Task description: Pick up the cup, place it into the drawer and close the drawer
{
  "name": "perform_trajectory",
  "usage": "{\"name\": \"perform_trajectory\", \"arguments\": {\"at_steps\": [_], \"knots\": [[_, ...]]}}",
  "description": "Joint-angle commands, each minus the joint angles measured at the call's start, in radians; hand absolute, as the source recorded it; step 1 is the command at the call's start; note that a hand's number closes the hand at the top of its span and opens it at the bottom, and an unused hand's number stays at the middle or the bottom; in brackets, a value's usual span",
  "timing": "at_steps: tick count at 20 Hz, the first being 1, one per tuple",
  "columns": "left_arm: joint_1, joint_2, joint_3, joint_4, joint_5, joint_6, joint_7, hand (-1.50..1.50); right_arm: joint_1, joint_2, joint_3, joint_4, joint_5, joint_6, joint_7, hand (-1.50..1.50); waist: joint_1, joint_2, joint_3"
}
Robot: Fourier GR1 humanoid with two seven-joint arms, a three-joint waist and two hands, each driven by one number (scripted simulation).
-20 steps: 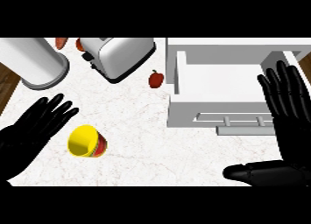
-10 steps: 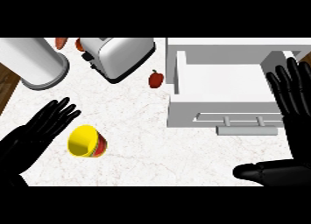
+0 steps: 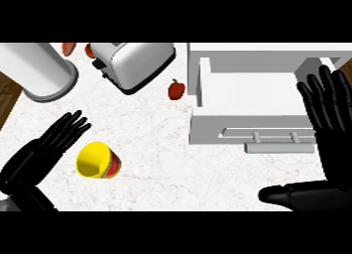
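The cup (image 3: 98,159) is standing upright on the bench (image 3: 178,163), well left of the open drawer (image 3: 237,124). The left hand (image 3: 39,158) is edging closer beside it, fingers straight and holding nothing, so the grasp is not yet made. The right hand (image 3: 328,114) is resting open over the drawer's right side.

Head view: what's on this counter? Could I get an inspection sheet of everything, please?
Surface: white marbled counter.
Job's things: yellow-and-red cup on the counter; white drawer pulled open, nothing seen inside.
Clutter: toaster, metal canister, small red vegetable.
Hands: left hand open beside the cup; right hand open over the drawer's right edge.
Cables: nothing seen.
Surroundings: dark wooden floor at left.
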Motion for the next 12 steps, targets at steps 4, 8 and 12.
{"name": "perform_trajectory", "arguments": {"at_steps": [4, 8, 12], "knots": [[-0.09, 0.0, 0.016, 0.301, -0.239, -0.028, -0.268, -1.5, 0.026, 0.006, 0.015, -0.013, -0.016, 0.023, -0.001, -1.5, -0.005, 0.001, 0.0], [-0.097, 0.024, -0.015, 0.395, -0.328, -0.024, -0.401, -1.5, -0.001, -0.023, -0.056, -0.016, -0.056, 0.026, 0.021, -1.5, -0.004, 0.001, 0.0], [-0.101, 0.018, -0.039, 0.452, -0.356, 0.025, -0.438, -1.5, 0.064, 0.023, 0.039, -0.074, 0.013, 0.012, 0.004, -1.5, -0.003, 0.0, 0.0]]}}
